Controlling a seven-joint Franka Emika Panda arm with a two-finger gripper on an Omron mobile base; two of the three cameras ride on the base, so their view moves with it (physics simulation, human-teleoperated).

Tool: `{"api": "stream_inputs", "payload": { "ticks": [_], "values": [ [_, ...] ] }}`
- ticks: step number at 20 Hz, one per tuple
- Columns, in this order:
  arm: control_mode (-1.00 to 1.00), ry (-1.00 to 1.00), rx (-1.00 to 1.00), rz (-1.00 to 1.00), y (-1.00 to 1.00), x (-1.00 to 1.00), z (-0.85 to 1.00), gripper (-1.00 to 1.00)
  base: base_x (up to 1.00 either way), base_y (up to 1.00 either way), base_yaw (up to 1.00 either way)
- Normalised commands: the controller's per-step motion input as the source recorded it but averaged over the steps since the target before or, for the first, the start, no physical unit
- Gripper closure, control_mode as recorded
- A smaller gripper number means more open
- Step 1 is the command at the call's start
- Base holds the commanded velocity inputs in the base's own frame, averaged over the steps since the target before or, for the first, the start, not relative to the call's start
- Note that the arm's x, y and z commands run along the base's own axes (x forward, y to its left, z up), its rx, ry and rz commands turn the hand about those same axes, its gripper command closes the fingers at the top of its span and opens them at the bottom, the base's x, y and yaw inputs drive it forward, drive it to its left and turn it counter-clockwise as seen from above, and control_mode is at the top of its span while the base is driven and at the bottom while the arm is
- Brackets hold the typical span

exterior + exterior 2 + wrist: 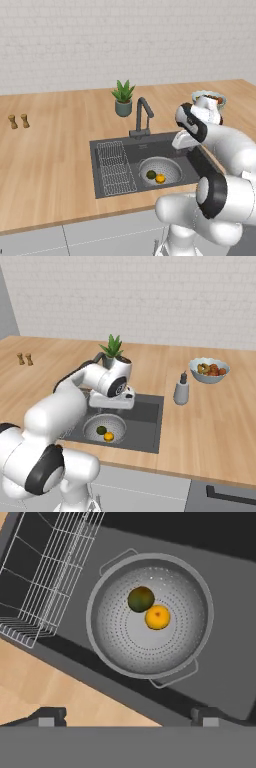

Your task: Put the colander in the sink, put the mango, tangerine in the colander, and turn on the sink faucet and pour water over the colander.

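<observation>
**Fruit in colander, jaws wide and empty above the sink**

Sink (188, 169) is the landmark. Gripper (129, 716) hangs over it looking straight down, fingers spread wide, holding nothing; open air between the tips and the basin.

Colander (150, 614) sits on the sink floor, toward the front wall, both loop handles free of the walls. Mango (140, 599) and tangerine (157, 617) lie inside it near the centre, touching each other. Bare basin floor is left to the colander's right and behind it.

Wire rack (114, 167) takes the sink's left part, just beside the colander, not touching it as far as I can tell.

Faucet (142, 117) stands at the sink's back rim, spout bent forward. Potted plant (123, 98) sits just behind the faucet.

Wooden counter (45, 165) wraps the sink; white brick wall behind. Right of the sink: soap dispenser (181, 389) near the rim, fruit bowl (209, 370) further back. Two small shakers (18, 121) stand well off to the left.
</observation>
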Motion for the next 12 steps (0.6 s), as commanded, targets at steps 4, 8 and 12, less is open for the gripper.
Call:
{"api": "stream_inputs", "payload": {
  "ticks": [4,8,12],
  "values": [
    [-1.00,-0.52,-0.05,0.54,-0.17,-0.57,0.44,-1.00,0.00,0.00,0.00],
    [-1.00,-0.46,0.01,0.58,-0.13,-0.24,0.35,-1.00,0.00,0.00,0.00],
    [-1.00,-0.36,0.11,0.51,-0.02,-0.01,0.37,-1.00,0.00,0.00,0.00]
  ]
}}
